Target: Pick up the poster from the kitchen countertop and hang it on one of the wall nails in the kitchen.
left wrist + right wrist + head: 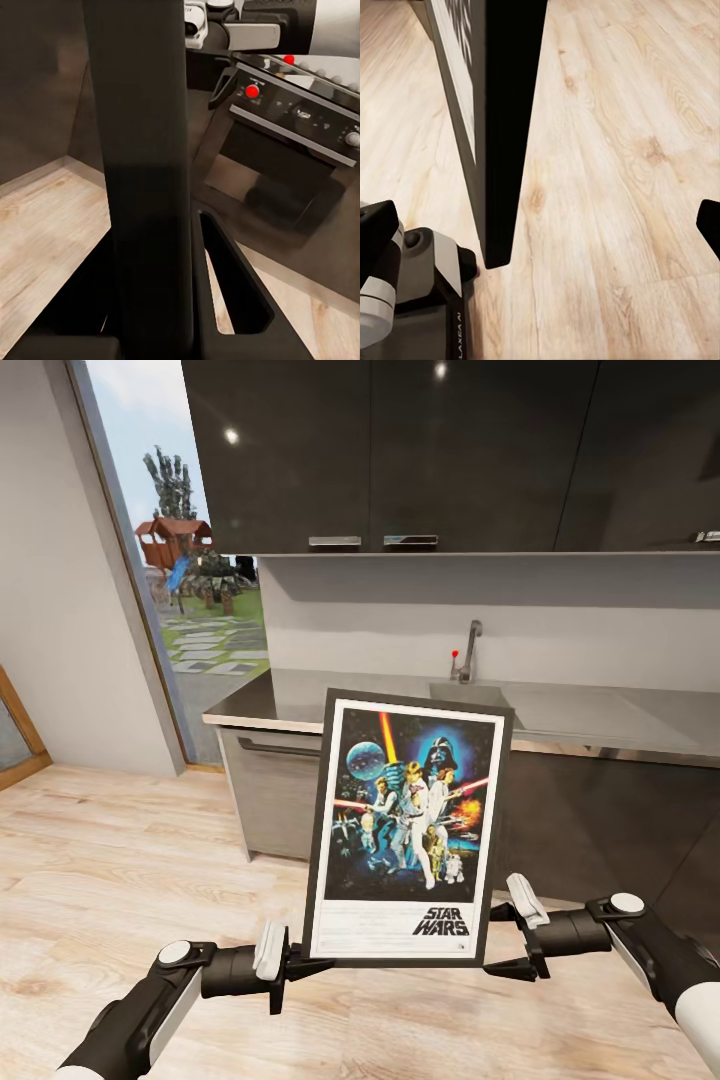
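Pale wood flooring [110, 860] runs up to the kitchen countertop [300, 705], a long grey surface at 12 o'clock in the head view, with an inset sink [480, 693] and tap [468, 650] and dark cabinets [440, 450] overhead. At 10 o'clock a tall window [180, 560] looks onto a garden.

Between the two arms the poster [408, 830] stands upright, slightly tilted, clear of the surface and in front of it, with its artwork facing the camera and the logo at its lower right.

At 7 o'clock the left gripper [300, 967] is clamped on the poster's lower left corner; the left wrist view shows the black frame edge [142, 165] running between its fingers [232, 277].

At 5 o'clock the right gripper [515, 940] sits just beside the poster's lower right edge. Its fingers are spread wide in the right wrist view, where the frame's edge [510, 127] stands between them without touching either one.
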